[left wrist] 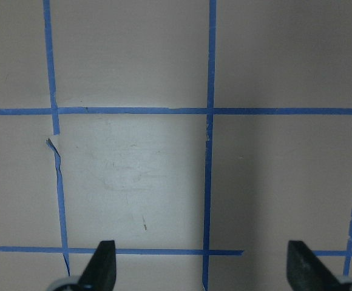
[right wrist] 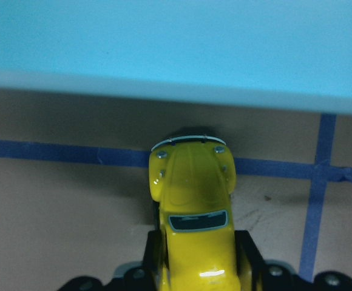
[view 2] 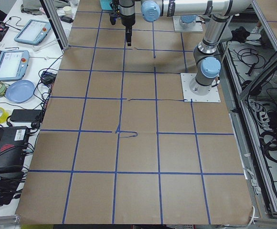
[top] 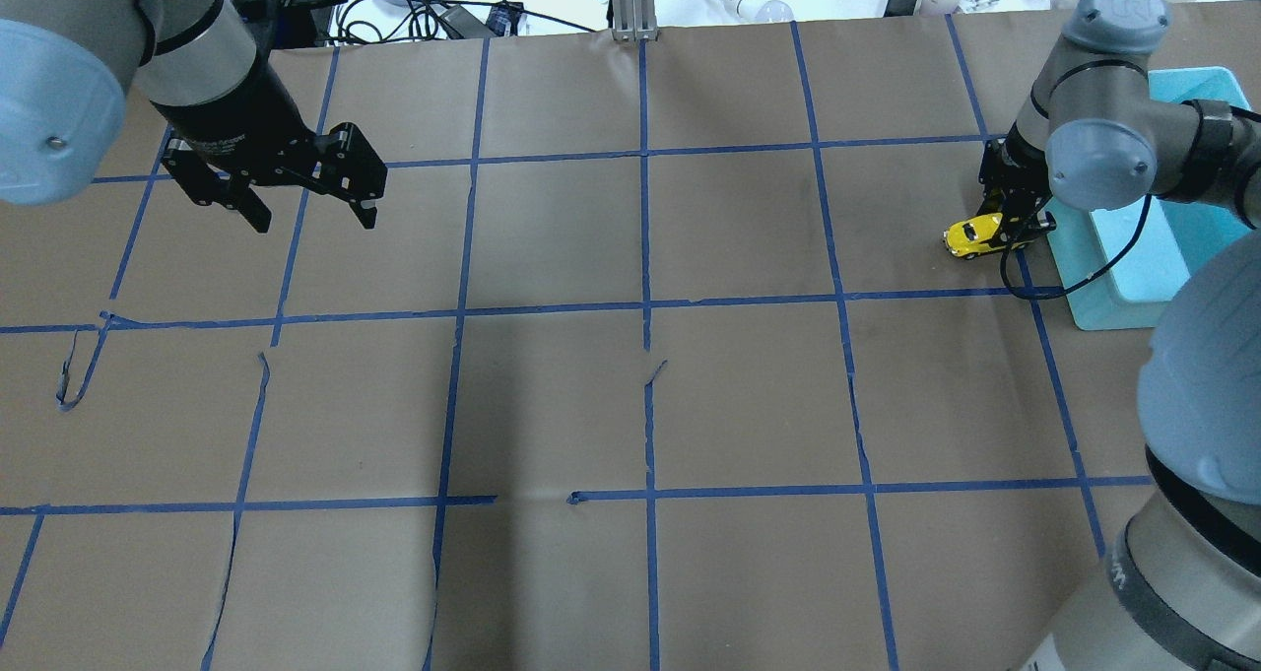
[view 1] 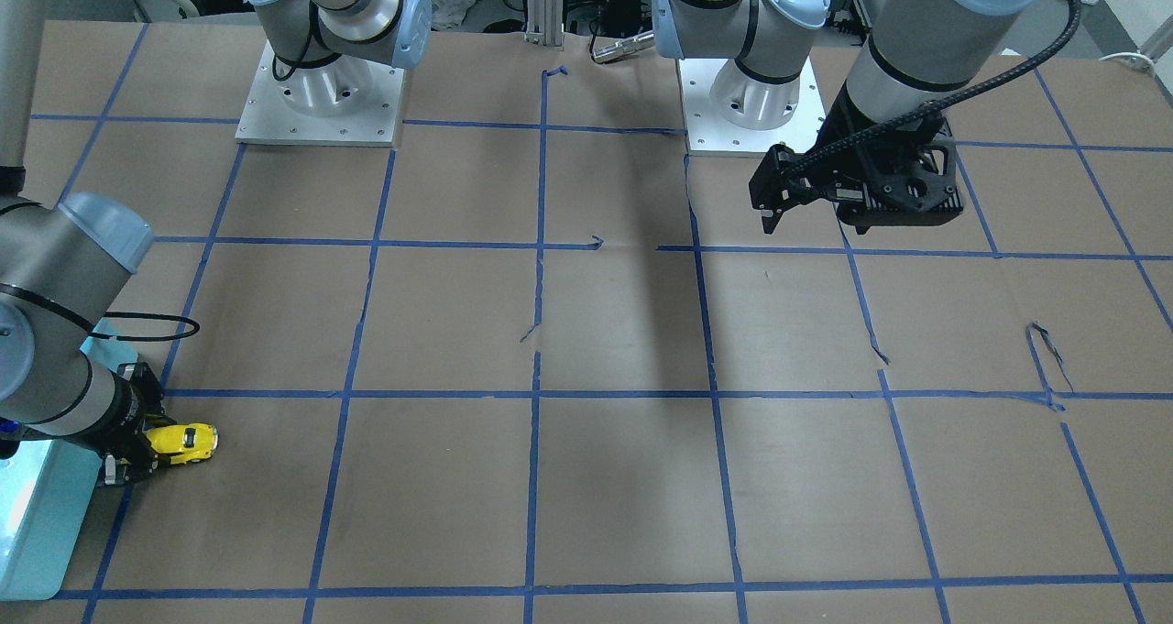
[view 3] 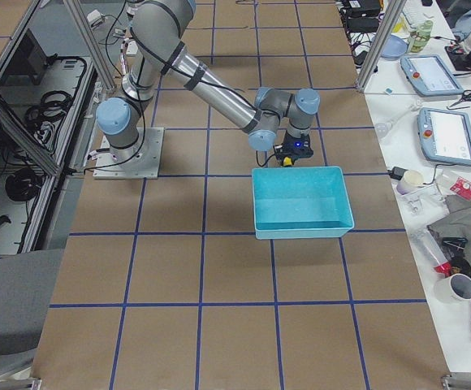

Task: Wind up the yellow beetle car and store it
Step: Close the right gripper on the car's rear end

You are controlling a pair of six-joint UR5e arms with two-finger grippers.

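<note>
The yellow beetle car (top: 973,234) is at the table's right side, just beside the teal bin (top: 1133,282). My right gripper (top: 1015,226) is closing on the car's rear half. In the right wrist view the car (right wrist: 193,206) sits between the black fingers (right wrist: 249,260), nose pointing at the bin wall (right wrist: 176,48). It is at or just above the paper; I cannot tell which. The car also shows in the front-facing view (view 1: 183,443). My left gripper (top: 315,221) hangs open and empty over the far left of the table, as the left wrist view (left wrist: 201,267) also shows.
The table is brown paper with a blue tape grid (top: 645,306). The bin (view 3: 300,203) is open-topped and holds nothing I can see. The arm bases (view 1: 321,93) stand at the robot's side. Cables and clutter lie beyond the far edge (top: 443,11).
</note>
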